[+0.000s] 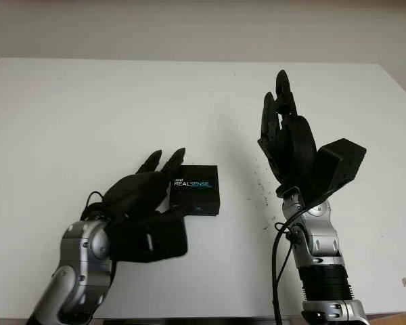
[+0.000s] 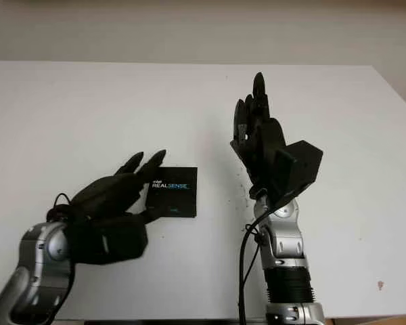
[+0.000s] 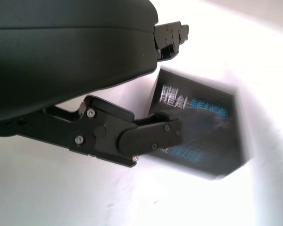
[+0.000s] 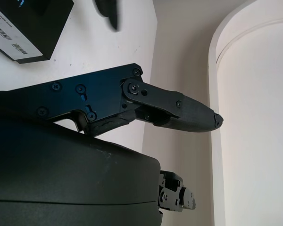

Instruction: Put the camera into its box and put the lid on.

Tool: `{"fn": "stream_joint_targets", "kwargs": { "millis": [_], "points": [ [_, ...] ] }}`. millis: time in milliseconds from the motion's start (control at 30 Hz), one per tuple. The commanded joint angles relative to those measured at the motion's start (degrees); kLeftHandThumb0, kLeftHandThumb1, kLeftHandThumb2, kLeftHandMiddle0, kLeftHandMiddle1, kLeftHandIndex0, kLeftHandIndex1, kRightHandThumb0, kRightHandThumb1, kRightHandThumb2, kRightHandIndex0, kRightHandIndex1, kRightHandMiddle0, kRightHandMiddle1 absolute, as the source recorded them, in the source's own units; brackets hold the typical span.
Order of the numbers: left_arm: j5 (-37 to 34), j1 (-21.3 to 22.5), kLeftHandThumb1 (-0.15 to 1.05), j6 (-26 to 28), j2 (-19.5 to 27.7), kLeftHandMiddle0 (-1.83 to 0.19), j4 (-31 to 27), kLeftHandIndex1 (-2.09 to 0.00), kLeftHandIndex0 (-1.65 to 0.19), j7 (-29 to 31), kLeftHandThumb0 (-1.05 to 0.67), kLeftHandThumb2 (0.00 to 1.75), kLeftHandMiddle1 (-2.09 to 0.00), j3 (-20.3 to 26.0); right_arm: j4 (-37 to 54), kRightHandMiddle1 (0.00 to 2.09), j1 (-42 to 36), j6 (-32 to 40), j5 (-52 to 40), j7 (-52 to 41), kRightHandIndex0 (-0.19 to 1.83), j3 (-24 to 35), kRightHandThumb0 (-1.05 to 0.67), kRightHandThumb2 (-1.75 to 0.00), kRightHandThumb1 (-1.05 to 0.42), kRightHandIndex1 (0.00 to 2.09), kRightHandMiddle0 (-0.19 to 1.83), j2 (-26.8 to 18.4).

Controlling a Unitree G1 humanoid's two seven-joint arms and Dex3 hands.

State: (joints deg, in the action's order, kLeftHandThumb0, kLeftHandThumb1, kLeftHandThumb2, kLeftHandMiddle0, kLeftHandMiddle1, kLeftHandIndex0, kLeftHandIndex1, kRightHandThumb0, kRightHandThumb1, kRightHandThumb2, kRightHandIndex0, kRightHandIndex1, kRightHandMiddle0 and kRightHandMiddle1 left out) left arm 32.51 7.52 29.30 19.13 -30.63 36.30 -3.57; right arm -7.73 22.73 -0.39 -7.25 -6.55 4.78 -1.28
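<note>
The left hand [image 1: 145,193], matte black and jointed, lay open against the near left side of one flat, square black box [image 1: 195,189] with its lid on, holding nothing. The box sat on the smooth white bench [image 1: 88,115] toward its near edge. The right hand [image 1: 287,139] stood raised upright, open, beside it.

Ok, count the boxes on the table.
1: the black RealSense box lies lid-on near the table's front, touching the left hand's fingers. Right hand raised, open.
</note>
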Motion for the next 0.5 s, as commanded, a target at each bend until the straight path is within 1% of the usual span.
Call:
{"fn": "stream_joint_targets", "kwargs": {
  "millis": [0,33,100,200,300,367,467],
  "points": [
    [-6.1,-0.6,1.05,1.5,-2.3,0.19,-2.7,0.00,0.19,-0.9,-0.69,0.55,0.00,4.9,1.0,0.00,0.0,0.2,-0.2,-0.5,-0.14,-0.2,-0.59,-0.66,-1.05,0.05,-0.11,-0.7],
    [-8.5,-0.7,1.05,0.7,-2.5,0.19,-2.9,0.00,0.19,-2.2,-0.69,0.54,0.00,7.1,0.6,0.00,0.0,0.0,-0.1,-0.6,-0.14,-0.3,-0.59,-0.67,-1.05,0.05,-0.11,-0.7],
    [-11.3,-0.5,1.05,-0.5,-2.0,0.17,-3.1,-0.01,0.18,-4.8,-0.72,0.57,-0.03,10.1,0.0,0.00,0.1,0.0,0.0,-1.0,-0.14,-0.4,-0.61,-0.65,-1.05,0.05,-0.12,-0.7],
    [-16.8,0.3,1.05,-2.0,-1.7,0.17,-1.7,-0.02,0.18,-7.2,-0.72,0.59,-0.04,13.9,-1.0,0.00,0.1,-0.4,-0.4,-2.0,-0.15,-0.4,-0.63,-0.64,-1.05,0.05,-0.12,-0.9],
    [-22.0,0.5,1.05,-2.6,-1.6,0.19,0.0,-0.03,0.18,-9.0,-0.72,0.58,-0.04,16.7,-1.7,0.01,0.0,-0.7,-0.7,-2.7,-0.14,-0.3,-0.67,-0.61,-1.05,0.05,-0.11,-0.9],
    [-27.7,1.4,1.05,-2.1,-3.9,0.19,1.4,-0.04,0.17,-11.2,-0.70,0.53,-0.04,20.0,-2.1,0.02,-0.2,-1.1,-0.9,-3.6,-0.14,-0.5,-0.67,-0.60,-1.05,0.05,-0.11,-0.8],
    [-35.1,2.7,1.05,-1.9,-6.5,0.19,4.0,-0.04,0.17,-14.3,-0.70,0.48,-0.04,23.0,-2.8,0.02,-0.1,-0.9,-1.0,-4.6,-0.14,-0.6,-0.67,-0.60,-1.05,0.05,-0.10,-1.1]
  ]
}}
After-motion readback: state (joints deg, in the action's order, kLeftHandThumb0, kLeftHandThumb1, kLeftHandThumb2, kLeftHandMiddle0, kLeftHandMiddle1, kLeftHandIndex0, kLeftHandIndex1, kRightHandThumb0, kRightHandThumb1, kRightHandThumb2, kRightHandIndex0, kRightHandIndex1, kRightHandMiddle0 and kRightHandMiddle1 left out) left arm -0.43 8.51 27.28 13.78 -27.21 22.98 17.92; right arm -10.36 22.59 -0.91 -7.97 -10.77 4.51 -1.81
